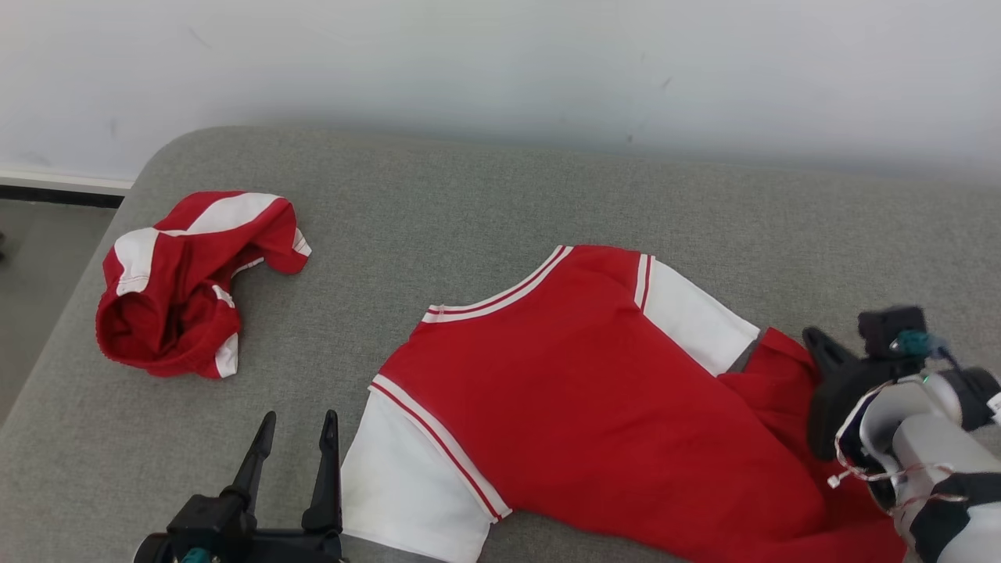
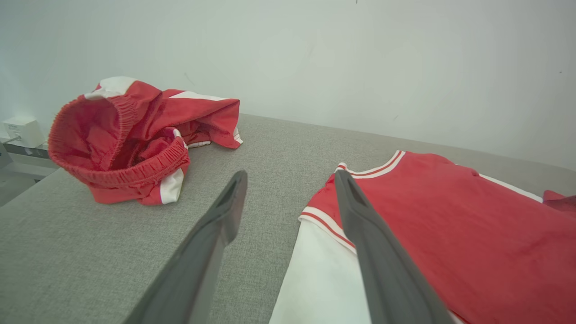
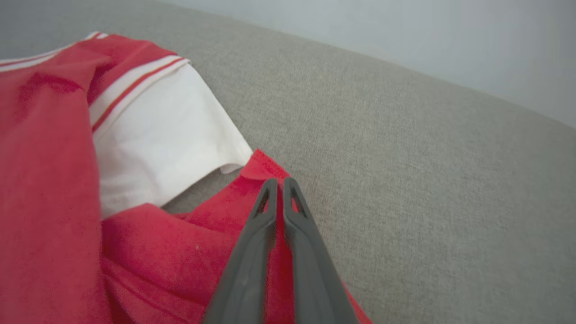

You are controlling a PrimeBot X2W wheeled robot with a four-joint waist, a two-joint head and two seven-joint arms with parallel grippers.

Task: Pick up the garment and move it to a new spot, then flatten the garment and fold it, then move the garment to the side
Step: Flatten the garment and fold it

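- Right end effector (image 3: 276, 182), narrow, pinches the red jersey (image 1: 586, 375) hem;
- Left end effector (image 1: 299, 418) stands wide beside 1 white sleeve (image 1: 407, 477);
- Red shorts (image 1: 168, 297) lie crumpled apart.

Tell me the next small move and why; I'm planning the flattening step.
Probably draw the right gripper, shut on the jersey at its folded-over red corner, outward to spread that bunched part flat; the left gripper is open by the white sleeve.
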